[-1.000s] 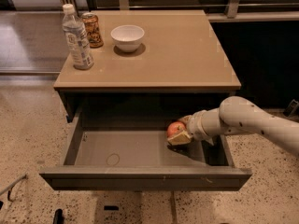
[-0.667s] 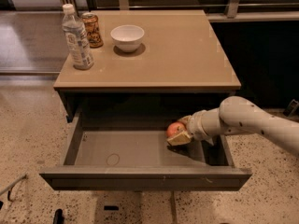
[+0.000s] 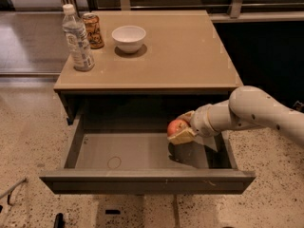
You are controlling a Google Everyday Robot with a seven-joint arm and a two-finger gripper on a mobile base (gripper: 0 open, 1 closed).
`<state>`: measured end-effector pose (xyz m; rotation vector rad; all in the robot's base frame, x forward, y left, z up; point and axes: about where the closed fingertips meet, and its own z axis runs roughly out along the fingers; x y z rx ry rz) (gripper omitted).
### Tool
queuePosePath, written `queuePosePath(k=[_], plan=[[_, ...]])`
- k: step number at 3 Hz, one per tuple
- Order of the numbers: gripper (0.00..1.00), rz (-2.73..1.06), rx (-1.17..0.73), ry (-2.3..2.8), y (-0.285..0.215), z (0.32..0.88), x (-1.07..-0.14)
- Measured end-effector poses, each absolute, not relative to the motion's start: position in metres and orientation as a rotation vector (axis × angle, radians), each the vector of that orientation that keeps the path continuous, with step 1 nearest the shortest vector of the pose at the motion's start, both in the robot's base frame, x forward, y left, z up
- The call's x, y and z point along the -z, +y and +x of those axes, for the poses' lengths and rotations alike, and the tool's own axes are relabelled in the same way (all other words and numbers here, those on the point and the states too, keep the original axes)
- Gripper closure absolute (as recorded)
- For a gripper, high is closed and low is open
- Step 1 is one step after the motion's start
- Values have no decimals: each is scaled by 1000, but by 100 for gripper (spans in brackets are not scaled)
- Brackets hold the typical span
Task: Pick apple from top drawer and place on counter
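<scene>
The white arm's 2-finger tool (image 3: 178, 128) is clamped around the small round red-orange apple (image 3: 175, 125), holding it over the right part of the open grey-brown top drawer (image 3: 118, 152), just below the glossy tan bench (image 3: 180, 56).

Glossy counter (image 3: 190, 56); matt drawer (image 3: 137, 151); gripper (image 3: 183, 128) inside clasps apple (image 3: 174, 126).

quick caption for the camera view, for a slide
The pincer grips the apple inside the open top drawer, below a counter holding a bottle, can and white bowl.
</scene>
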<state>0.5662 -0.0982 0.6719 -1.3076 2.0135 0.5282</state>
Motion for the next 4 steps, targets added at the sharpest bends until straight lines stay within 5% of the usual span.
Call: queuePosePath(k=[2,4], plan=[[100,-1375,-526,1950,-82,531,-818],[100,-1364,-515,1950,-84,540,-831]])
